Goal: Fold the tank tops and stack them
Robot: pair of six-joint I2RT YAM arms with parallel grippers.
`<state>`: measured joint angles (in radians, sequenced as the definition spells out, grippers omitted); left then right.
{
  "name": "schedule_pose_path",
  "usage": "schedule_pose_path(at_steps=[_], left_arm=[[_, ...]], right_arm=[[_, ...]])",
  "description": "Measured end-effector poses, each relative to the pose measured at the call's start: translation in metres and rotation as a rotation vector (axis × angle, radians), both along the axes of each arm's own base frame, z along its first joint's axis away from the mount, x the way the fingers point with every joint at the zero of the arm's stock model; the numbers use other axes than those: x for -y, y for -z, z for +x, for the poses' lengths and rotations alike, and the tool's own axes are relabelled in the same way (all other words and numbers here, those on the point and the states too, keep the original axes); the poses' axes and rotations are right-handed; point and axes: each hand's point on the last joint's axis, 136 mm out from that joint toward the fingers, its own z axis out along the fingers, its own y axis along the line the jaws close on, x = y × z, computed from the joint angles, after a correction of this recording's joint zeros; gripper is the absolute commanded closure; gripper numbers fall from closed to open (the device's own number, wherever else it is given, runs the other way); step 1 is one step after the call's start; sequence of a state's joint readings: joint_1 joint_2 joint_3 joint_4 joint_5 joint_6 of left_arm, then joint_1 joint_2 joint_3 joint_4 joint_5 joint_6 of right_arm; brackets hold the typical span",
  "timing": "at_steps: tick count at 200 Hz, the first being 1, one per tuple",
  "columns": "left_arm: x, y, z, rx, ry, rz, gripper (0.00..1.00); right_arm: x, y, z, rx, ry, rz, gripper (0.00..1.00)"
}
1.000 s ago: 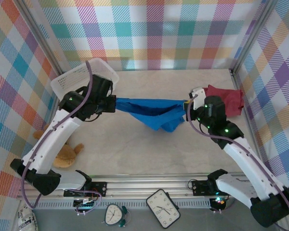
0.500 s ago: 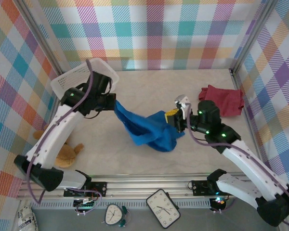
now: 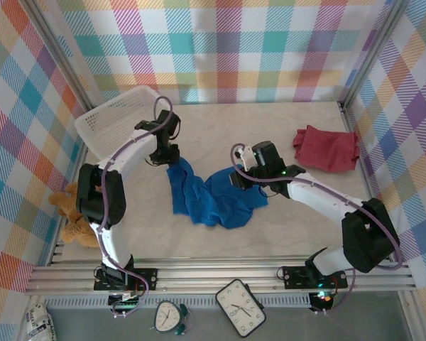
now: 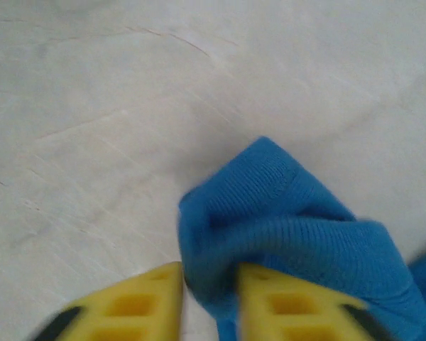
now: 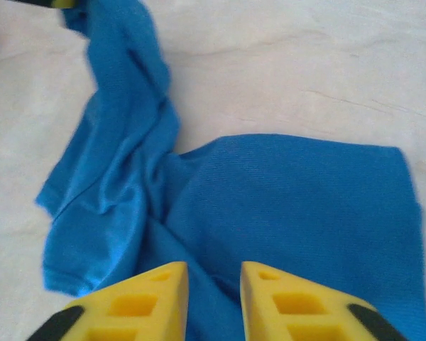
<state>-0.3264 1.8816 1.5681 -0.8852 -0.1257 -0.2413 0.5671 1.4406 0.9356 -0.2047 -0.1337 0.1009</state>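
On table (image 3: 298,231), formerly aloft: blue top (image 3: 220,202)

Bright, even, diffuse light from above lit the worktop (image 3: 270,238); a soft, narrow shadow lay just beside the blue tank top (image 3: 211,202). In the left wrist view, the left gripper (image 4: 207,278) below the tank top was blurred.

A robotics lab test cell. Bright plaid cloth walls (image 3: 227,50) on metal posts (image 3: 57,55) are enclosing a pale table (image 3: 270,135) on 3 sides. 2 white robot arms (image 3: 319,195) are reaching over the table from a metal rail (image 3: 220,268) running along its near edge; 2 clocks (image 3: 240,307) are lying below that edge.
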Motion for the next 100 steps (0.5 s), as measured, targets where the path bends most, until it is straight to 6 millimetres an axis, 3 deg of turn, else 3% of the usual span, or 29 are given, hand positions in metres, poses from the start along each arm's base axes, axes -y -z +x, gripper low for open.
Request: schedule_pose_path(at_steps=[23,44,77,100], left_arm=[[0.005,-0.004,0.001,0.012,-0.001,-0.013,0.46],[0.023,-0.014,-0.012,0.023,0.040,-0.046,0.40],[0.080,-0.026,-0.075,0.016,0.163,-0.167,0.39],[0.117,-0.013,-0.120,-0.036,0.215,-0.278,0.44]], right_arm=[[0.033,0.020,0.013,-0.032,0.122,-0.084,0.54],[0.056,0.043,0.020,-0.081,0.193,-0.139,0.47],[0.058,0.083,0.026,-0.187,0.194,-0.198,0.48],[0.053,0.100,0.031,-0.240,0.180,-0.212,0.58]])
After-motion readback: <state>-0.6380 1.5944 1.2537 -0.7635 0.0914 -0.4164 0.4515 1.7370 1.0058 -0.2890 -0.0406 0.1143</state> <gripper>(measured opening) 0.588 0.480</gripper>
